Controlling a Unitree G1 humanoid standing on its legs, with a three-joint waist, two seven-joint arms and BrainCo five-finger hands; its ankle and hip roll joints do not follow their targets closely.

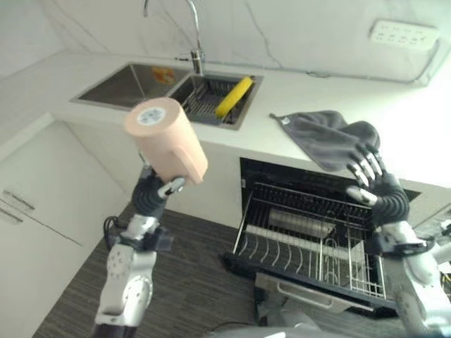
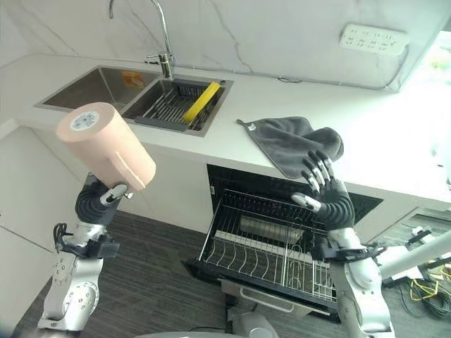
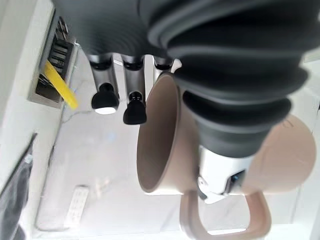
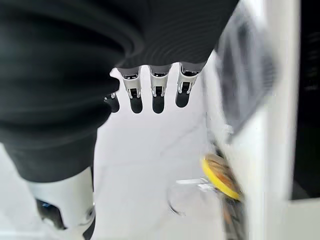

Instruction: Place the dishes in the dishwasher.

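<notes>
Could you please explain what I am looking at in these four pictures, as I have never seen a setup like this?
This is a humanoid robot in a kitchen, meant to load a dishwasher. Two pictures come from the cameras in its head, looking down; the other two come from cameras on its wrists, looking along each hand.

Its left hand is raised and holds a pink mug upside down; the left wrist view shows the thumb pressed against the mug's side, next to the handle. Its right hand is open and empty, held above the pulled-out dishwasher rack, which holds something pale I cannot make out.

On the white counter lies a grey cloth. The sink has a tap, and a yellow item rests in its wire basket.
</notes>
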